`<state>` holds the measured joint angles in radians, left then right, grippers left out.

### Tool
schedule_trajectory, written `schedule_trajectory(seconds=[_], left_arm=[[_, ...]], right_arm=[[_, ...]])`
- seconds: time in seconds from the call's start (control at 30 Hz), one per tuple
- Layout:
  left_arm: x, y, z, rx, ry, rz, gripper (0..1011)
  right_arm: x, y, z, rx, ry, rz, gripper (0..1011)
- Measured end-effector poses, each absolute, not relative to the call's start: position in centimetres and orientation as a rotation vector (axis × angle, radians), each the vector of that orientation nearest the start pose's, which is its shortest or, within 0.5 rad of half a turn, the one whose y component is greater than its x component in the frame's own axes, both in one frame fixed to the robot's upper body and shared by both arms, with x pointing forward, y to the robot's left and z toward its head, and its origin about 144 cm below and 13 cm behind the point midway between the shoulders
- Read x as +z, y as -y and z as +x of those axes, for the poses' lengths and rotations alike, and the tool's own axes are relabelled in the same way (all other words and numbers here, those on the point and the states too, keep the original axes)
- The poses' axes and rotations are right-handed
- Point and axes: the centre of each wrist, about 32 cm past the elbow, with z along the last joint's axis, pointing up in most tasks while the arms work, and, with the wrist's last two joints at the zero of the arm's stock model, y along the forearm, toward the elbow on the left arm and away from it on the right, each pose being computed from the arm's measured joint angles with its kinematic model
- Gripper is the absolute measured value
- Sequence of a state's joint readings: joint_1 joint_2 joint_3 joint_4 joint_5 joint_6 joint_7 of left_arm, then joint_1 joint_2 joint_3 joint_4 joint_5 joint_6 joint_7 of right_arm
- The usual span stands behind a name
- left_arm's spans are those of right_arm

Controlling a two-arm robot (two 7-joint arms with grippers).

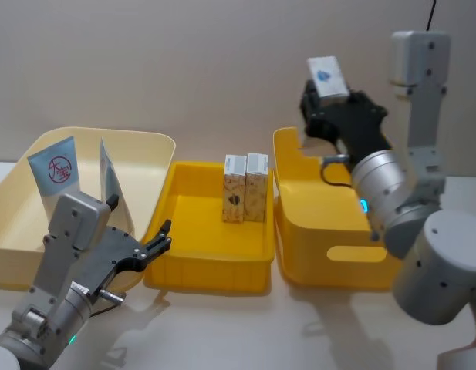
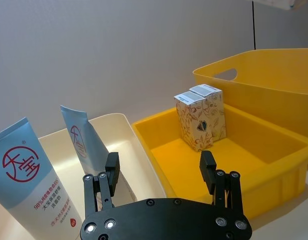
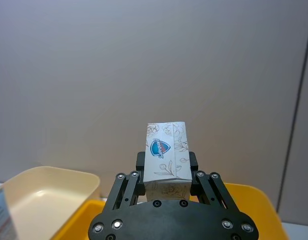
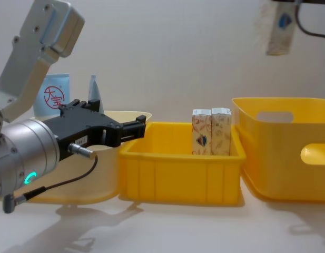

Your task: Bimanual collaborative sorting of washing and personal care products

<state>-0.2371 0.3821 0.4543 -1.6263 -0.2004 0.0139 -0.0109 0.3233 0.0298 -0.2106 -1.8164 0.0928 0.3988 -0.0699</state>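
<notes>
1. Right gripper (image 3: 166, 175): fingers closed on the two opposite sides of one pale carton (image 1: 328, 75), gripping its upper part. The carton is upright and raised well above the tall yellow bin (image 1: 315, 247).
2. Handling, held carton: probably light. Thin card walls would dent under a hard squeeze, and the printed faces look smooth enough to slip. A high grip across the sides seems sound, with moderate pressure only.
3. Pair of cartons (image 1: 245, 189): upright and touching, near the back edge of the shallow yellow tray (image 1: 214, 270), toward its right corner. A new arrival has free floor in front and to the left.
4. Left gripper (image 2: 159, 170): fingers spread wide and holding nothing. It hangs low by the front edge where the cream bin (image 1: 156, 154) meets the tray.
5. In the cream bin, the red-circle tube (image 1: 59, 173) and a second tube (image 1: 112, 181) lean flat end up.
6. Handling, tubes: soft bodies likely give and bulge when squeezed. Best taken across the flat faces near the stiffer crimped end.
</notes>
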Motion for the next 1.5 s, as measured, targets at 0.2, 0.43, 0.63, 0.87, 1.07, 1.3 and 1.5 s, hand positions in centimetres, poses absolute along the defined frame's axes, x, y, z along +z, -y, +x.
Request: schedule_trajectory(seconds=[0.2, 0.43, 0.63, 0.87, 1.07, 1.3, 1.5], left_arm=[[120.4, -19.8, 49.2, 1.124, 0.268, 0.061, 1001], [120.4, -19.8, 49.2, 1.124, 0.268, 0.061, 1002], [120.4, -19.8, 49.2, 1.124, 0.268, 0.061, 1002], [120.4, -19.8, 49.2, 1.124, 0.268, 0.061, 1001], [120.4, -19.8, 49.2, 1.124, 0.268, 0.061, 1002], [120.4, -19.8, 49.2, 1.124, 0.268, 0.061, 1002], [120.4, -19.8, 49.2, 1.124, 0.268, 0.061, 1001]], right_arm=[[132.3, 17.8, 50.5, -1.470, 0.153, 0.091, 444], [131.0, 18.3, 51.4, -1.521, 0.158, 0.010, 443], [129.5, 18.0, 52.6, -1.529, 0.125, -0.063, 444], [128.1, 17.3, 53.8, -1.521, 0.092, -0.118, 483], [127.4, 16.9, 54.4, -1.515, 0.074, -0.149, 685], [126.9, 16.7, 54.8, -1.510, 0.062, -0.169, 896], [126.6, 16.5, 55.0, -1.507, 0.056, -0.180, 1001]])
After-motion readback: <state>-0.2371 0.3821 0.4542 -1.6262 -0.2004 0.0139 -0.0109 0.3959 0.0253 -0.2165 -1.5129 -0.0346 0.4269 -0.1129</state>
